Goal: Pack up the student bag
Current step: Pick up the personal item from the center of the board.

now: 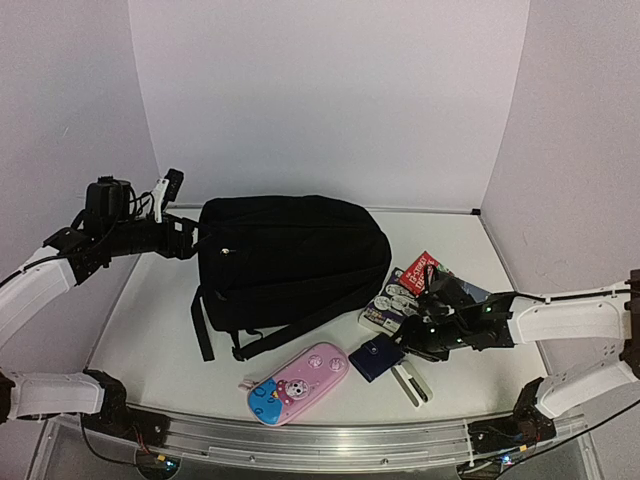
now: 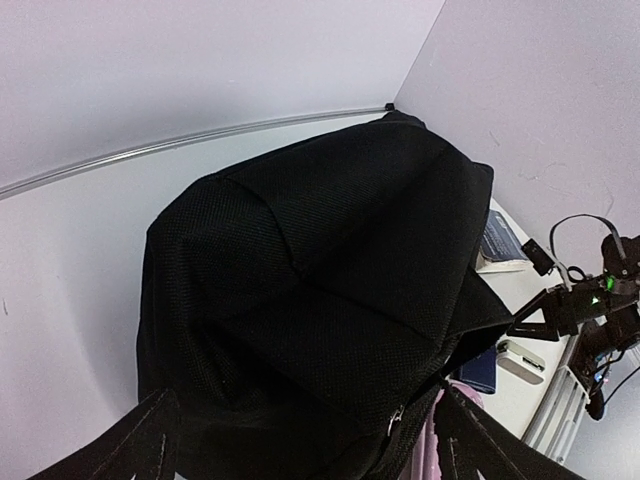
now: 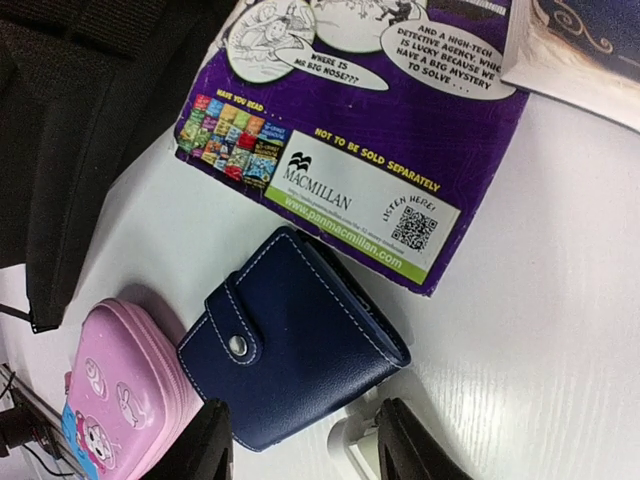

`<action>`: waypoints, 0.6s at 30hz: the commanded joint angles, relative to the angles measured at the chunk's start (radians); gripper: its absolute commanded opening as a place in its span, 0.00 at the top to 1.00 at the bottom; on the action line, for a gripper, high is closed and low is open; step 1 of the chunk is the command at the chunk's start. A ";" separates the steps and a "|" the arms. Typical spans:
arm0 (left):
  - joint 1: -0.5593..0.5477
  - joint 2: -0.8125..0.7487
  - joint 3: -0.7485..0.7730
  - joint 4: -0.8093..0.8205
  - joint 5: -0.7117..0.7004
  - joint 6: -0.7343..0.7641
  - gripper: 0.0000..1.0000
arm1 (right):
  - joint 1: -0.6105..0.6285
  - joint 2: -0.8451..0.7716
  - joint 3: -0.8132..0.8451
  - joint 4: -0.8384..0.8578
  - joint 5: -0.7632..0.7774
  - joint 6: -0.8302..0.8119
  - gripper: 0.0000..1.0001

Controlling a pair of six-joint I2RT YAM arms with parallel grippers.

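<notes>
Beside student bag [image 3: 70, 130], purple book cover [image 3: 380, 130], "MACMILLAN", "LISTEN HERE!", navy wallet [image 3: 295, 345]

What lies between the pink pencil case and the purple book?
A closed navy wallet lies between the pencil case and the book. The right wrist view shows it best; the top view shows it too.

One backpack [image 1: 290, 255], one pencil case [image 1: 298, 384], one wallet [image 3: 290, 340], two books [image 3: 380, 130], one white object [image 1: 412, 385].

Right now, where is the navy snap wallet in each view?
Top external: navy wallet lower right of centre.
Left wrist: wallet peeks out right of the black backpack.
Right wrist: wallet lower centre.
Shared landmark: the black backpack.
</notes>
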 commanded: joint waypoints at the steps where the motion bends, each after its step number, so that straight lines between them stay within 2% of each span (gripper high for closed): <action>1: -0.001 0.006 0.023 0.024 0.037 -0.008 0.13 | -0.001 0.070 0.007 0.040 0.005 -0.003 0.54; 18: -0.001 0.012 0.026 0.023 0.067 -0.001 0.24 | -0.001 0.204 0.015 0.139 -0.018 0.014 0.56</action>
